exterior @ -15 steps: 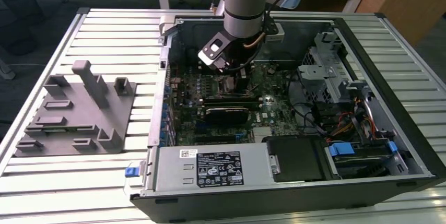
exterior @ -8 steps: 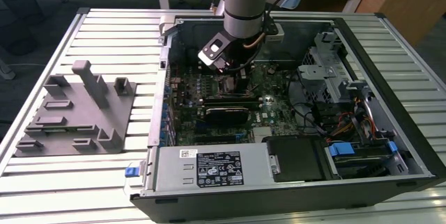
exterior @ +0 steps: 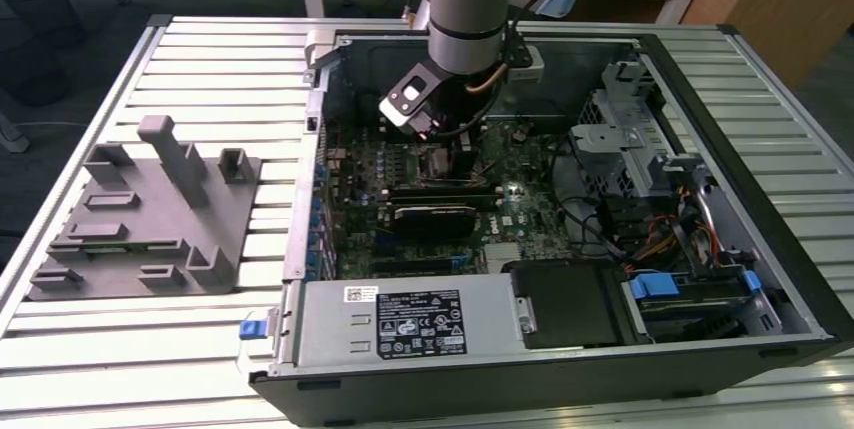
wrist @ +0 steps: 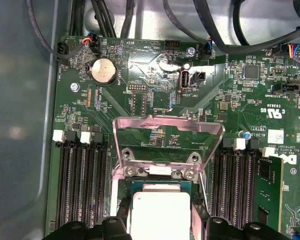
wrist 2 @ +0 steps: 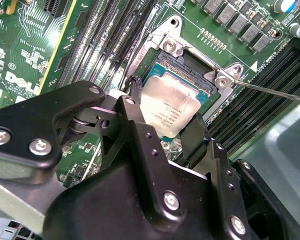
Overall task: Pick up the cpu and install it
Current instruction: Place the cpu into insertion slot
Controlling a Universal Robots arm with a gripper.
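As my fingers [wrist 2: 194,132] clamp two opposite edges of it, the cpu [wrist 2: 170,107] sits at the open socket [wrist 2: 187,62] of the green motherboard [wrist 2: 25,60] in the second wrist view, its pale metal lid facing up. I cannot tell whether it is fully seated. My gripper [wrist 2: 164,119] is clenched on the chip. Just beyond it, in the first wrist view, the socket's silver load plate [wrist: 167,122] stands swung up. Black memory slots [wrist: 82,185] flank the socket on both sides. Farther on lie a coin cell battery [wrist: 102,70] and black cables [wrist: 97,15]. In the exterior view my arm [exterior: 467,9] reaches down into the open computer case [exterior: 534,389], which lies on a slatted table [exterior: 160,369]. A grey plastic block [exterior: 147,219] with upright posts stands on the exterior view's left, beside the case.
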